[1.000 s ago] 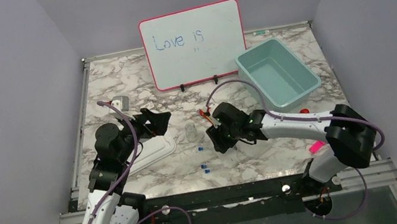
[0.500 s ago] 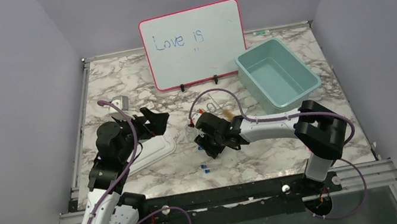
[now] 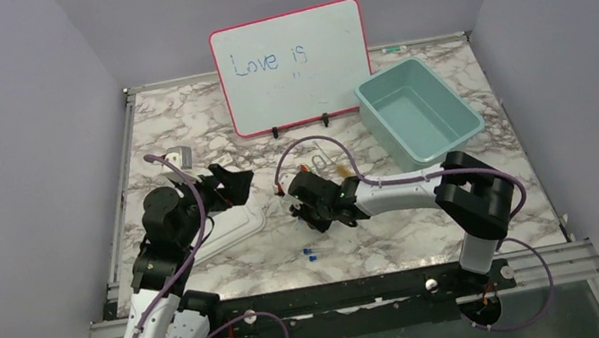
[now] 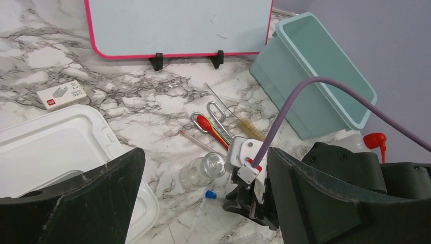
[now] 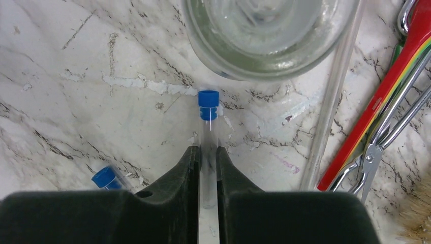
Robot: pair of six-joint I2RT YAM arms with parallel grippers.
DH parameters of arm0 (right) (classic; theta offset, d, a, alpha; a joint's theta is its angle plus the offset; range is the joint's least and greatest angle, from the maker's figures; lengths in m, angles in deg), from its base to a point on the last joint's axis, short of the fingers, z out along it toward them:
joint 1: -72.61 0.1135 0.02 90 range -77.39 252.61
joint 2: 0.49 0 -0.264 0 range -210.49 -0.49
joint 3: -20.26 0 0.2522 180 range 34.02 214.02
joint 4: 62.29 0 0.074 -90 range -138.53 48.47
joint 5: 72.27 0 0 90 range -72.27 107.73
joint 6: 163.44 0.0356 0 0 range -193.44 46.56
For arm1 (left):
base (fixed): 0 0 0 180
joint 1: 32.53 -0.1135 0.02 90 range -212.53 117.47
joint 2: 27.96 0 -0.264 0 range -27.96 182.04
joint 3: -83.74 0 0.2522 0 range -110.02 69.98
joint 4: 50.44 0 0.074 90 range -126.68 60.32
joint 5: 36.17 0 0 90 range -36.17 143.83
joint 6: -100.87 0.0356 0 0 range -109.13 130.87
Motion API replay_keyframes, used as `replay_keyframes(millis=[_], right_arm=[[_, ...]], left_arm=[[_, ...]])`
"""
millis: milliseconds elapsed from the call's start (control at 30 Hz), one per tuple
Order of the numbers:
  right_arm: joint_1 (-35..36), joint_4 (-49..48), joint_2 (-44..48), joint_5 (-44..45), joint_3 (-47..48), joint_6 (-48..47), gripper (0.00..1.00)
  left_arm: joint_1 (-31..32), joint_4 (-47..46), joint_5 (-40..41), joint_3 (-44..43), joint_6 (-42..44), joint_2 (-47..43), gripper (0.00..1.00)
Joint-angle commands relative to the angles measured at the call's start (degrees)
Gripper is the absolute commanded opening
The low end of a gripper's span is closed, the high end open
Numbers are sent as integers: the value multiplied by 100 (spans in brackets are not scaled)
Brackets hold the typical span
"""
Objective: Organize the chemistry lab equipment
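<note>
My right gripper (image 5: 207, 158) is shut on a clear test tube with a blue cap (image 5: 208, 104), low at the marble table. A clear little beaker (image 5: 264, 30) stands just beyond the cap. To the right lie a glass rod (image 5: 330, 112), red and orange sticks (image 5: 387, 104), metal tweezers (image 5: 394, 133) and brush bristles (image 5: 418, 223). In the top view the right gripper (image 3: 314, 212) is mid-table. My left gripper (image 4: 203, 203) is open and empty, raised above the white tray lid. The red spout of a wash bottle shows at the right.
A second blue-capped tube (image 5: 106, 177) lies left of my right fingers. A white tray lid (image 4: 56, 142) lies under the left gripper. A teal bin (image 3: 418, 109) stands at the back right, a pink-framed whiteboard (image 3: 293, 65) at the back, a small box (image 4: 63, 94) far left.
My right gripper has moved slightly left and down and now sits around the blue-capped tube. The left arm has barely moved.
</note>
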Motion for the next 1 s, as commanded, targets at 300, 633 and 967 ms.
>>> replay_keyframes(millis=[300,633,967], right_arm=[[4,-854,2106,762,-1190,1044,11],[-705,-1399,3318,1115,-678,2790,12],[-1549,-1322,3339,51,64,4640,13]], left_arm=[[30,-719,-1234,72,-339,466,92],[467,-1822,-1658,20,-1091,1430,98],[1631,-3058,-1415,-35,-1888,2281,83]])
